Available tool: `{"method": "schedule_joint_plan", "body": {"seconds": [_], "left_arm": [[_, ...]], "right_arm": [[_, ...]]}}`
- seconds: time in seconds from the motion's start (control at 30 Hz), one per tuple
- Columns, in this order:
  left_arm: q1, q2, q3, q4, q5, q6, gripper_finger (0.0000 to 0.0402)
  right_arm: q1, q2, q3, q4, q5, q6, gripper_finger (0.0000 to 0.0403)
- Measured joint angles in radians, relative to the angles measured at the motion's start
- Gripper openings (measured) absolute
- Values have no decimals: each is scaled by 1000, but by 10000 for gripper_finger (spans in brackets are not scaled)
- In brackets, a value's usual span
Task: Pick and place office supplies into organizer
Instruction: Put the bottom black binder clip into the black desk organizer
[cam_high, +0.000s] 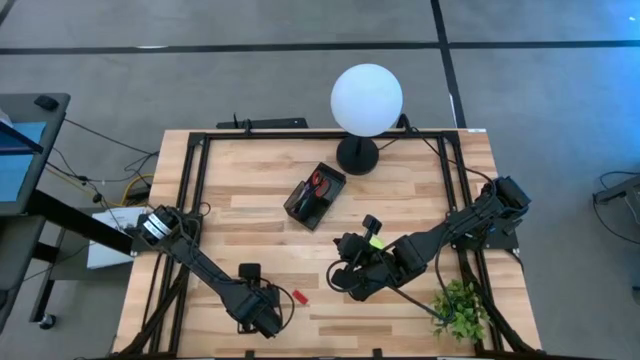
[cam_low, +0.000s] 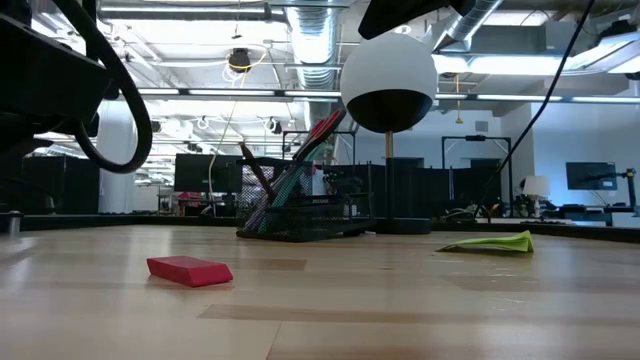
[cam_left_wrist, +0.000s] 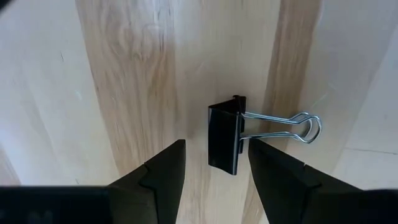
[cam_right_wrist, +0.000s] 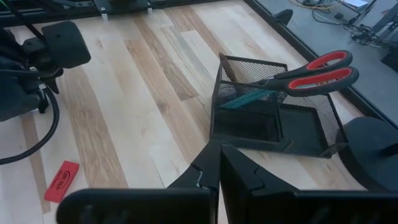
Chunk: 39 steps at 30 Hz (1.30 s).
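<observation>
From above, you see the wooden table (cam_high: 250, 180) with the black mesh organizer (cam_high: 314, 196) lying slantwise near its middle, red-handled scissors (cam_high: 318, 183) inside. Just beyond it stands the white globe lamp (cam_high: 366, 98) on its round black base (cam_high: 357, 156), close to the organizer's far corner. Your left gripper (cam_high: 262, 318) sits low at the near edge, with a small red piece (cam_high: 298, 297) on the wood just beside it. Your right gripper (cam_high: 345, 276) is raised over the middle of the table, a lime-green sticky-note pad (cam_high: 376, 242) showing by its arm, and a small green plant (cam_high: 459, 307) behind at the near right corner.

At table height, the red piece (cam_low: 189, 270) lies in the foreground, the organizer (cam_low: 305, 217) behind it with pens and scissors leaning out, the lamp (cam_low: 389, 67) looming over it, and the green pad (cam_low: 492, 242) flat to the right.

Your left wrist camera shows the left gripper (cam_left_wrist: 214, 163) with fingers apart, straddling a black binder clip (cam_left_wrist: 225, 138) lying on the wood, not touching it; its wire handles (cam_left_wrist: 283, 127) stick out past one finger.

Your right wrist camera shows the right gripper (cam_right_wrist: 219, 163) with fingers pressed together, empty, aimed at the organizer (cam_right_wrist: 273, 118). The scissors (cam_right_wrist: 311, 73) rest across its rim, a teal pen (cam_right_wrist: 249, 98) inside, the red piece (cam_right_wrist: 61, 181) off to one side.
</observation>
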Motion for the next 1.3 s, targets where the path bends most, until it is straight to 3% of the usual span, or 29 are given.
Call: {"method": "schedule_joint_plan", "body": {"seconds": [0.73, 1.13, 1.3], "left_arm": [[37, 0, 0, 53, 9, 93, 169], [39, -1, 1, 56, -53, 96, 41], [67, -6, 10, -30, -114, 96, 40]], "right_arm": [[0, 0, 0, 0, 0, 0, 0], [0, 0, 0, -2, 0, 0, 0], [5, -4, 0, -86, 5, -42, 0]]}}
